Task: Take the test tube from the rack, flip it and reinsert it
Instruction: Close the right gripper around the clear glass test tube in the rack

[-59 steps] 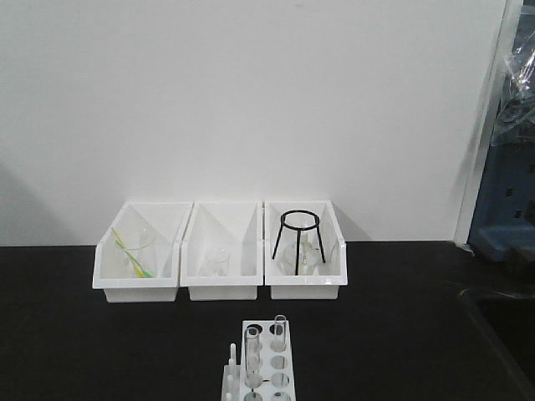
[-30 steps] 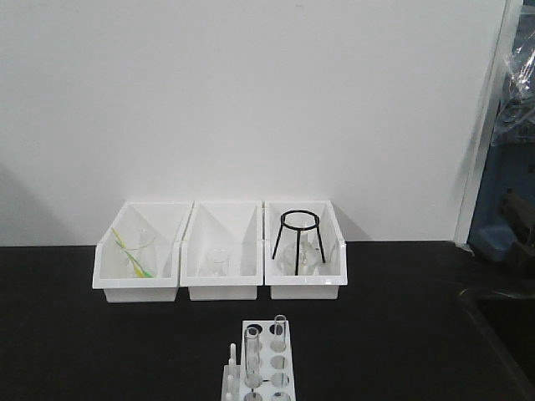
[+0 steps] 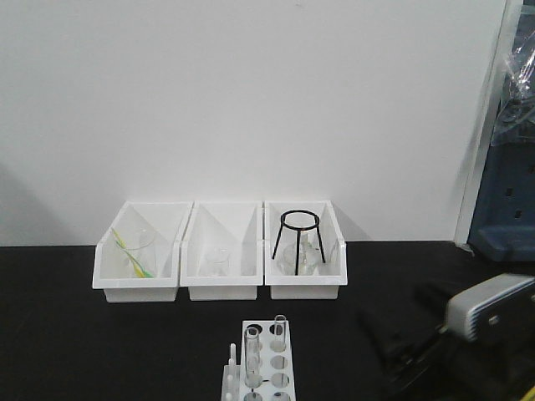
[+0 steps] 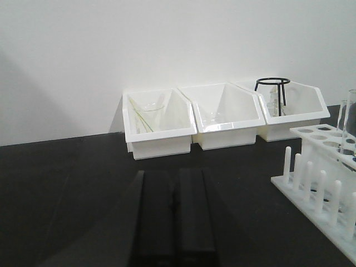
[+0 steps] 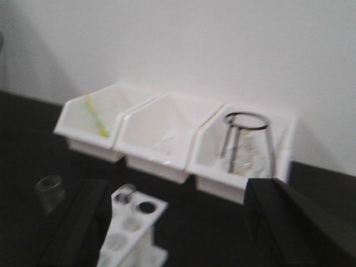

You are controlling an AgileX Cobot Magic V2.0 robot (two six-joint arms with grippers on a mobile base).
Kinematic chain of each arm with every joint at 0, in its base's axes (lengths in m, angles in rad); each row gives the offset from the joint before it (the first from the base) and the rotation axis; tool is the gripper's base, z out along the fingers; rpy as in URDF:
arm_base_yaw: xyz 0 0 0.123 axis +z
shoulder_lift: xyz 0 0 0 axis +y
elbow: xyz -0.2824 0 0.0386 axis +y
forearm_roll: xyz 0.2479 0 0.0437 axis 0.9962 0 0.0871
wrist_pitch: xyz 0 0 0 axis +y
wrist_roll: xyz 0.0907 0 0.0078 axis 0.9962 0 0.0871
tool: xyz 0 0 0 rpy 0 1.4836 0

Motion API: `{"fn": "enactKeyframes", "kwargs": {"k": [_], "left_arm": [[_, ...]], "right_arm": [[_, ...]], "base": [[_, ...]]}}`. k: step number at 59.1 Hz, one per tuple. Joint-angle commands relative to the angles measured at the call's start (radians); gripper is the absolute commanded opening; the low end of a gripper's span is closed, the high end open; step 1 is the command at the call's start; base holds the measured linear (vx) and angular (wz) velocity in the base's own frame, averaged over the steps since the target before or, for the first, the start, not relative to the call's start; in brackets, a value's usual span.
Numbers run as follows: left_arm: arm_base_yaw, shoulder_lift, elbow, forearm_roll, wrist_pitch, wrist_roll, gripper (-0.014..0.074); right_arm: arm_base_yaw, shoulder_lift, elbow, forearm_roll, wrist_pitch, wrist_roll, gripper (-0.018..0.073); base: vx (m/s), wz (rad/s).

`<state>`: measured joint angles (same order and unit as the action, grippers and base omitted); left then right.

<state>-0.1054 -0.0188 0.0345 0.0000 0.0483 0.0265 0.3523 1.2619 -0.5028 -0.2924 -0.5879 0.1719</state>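
Here's the rack point(image 3: 266, 361), bottom centre of the front view, on the black tabletop point(image 3: 100, 351). Two glass tubes stand upright in it: the front tube point(image 3: 252, 355) in the left column of holes and the back tube point(image 3: 280, 331) in the right column. White pegs point(image 3: 231, 368) line the rack's left side. Above it in frame, three white bins point(image 3: 222, 266) sit in a row against the wall, and the right-hand bin holds a black ring stand point(image 3: 298, 236). My right arm point(image 3: 489, 311) shows blurred at the lower right, apart from the rack.

Over to my right wrist view: my right claw point(image 5: 181, 189) is spread wide and empty, with the rack low in frame between its fingers.

Left wrist view: my left claw point(image 4: 174, 183) sits low centre, fingers pressed together on nothing. The rack is off at the right edge, apart from it.
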Motion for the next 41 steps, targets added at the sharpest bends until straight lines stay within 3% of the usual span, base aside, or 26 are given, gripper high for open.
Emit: {"fn": "enactKeyframes", "kwargs": {"k": [1,11,41], "left_arm": [[0.000,-0.008,-0.006,0.000,-0.081,-0.002,-0.0006],[0.000,-0.008,-0.006,0.000,-0.081,-0.002,-0.0006],[0.000,-0.008,-0.006,0.000,-0.081,-0.002,-0.0006]], "right_arm": [[0.065,0.086,-0.023,-0.050,-0.219,0.002,0.0508],[0.141,0.283,-0.070,-0.073,-0.355,-0.010,0.0492],[0.141,0.540,-0.307,-0.175,-0.401,0.058,0.0493]], "base": [[0.00,0.00],[0.00,0.00],[0.00,0.00]]}}
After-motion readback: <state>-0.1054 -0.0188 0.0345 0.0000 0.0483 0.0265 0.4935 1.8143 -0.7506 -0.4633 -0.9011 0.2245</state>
